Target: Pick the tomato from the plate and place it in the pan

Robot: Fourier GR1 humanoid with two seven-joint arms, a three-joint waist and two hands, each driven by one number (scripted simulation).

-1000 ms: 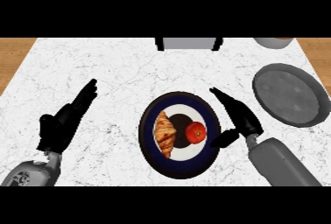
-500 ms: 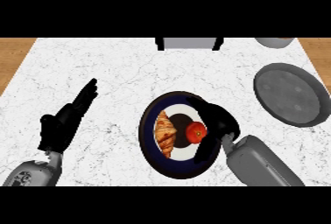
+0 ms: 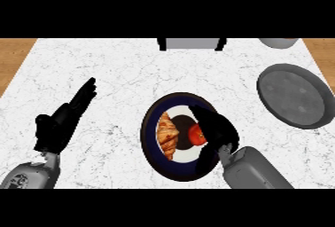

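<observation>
The tomato (image 3: pixel 196 135) lies on the plate (image 3: pixel 148 133) by the desk's (image 3: pixel 131 71) front edge, the right robot hand (image 3: pixel 215 127) covers it with its grasp impossible to tell, the left robot hand (image 3: pixel 62 124) rests spread, and the lift to the pan (image 3: pixel 294 95) remains.

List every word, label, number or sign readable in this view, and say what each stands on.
None: no words, numbers or signs can be read here.
The plate, croissant, tomato, pan, counter and the grey box at the far edge show no lettering.
</observation>
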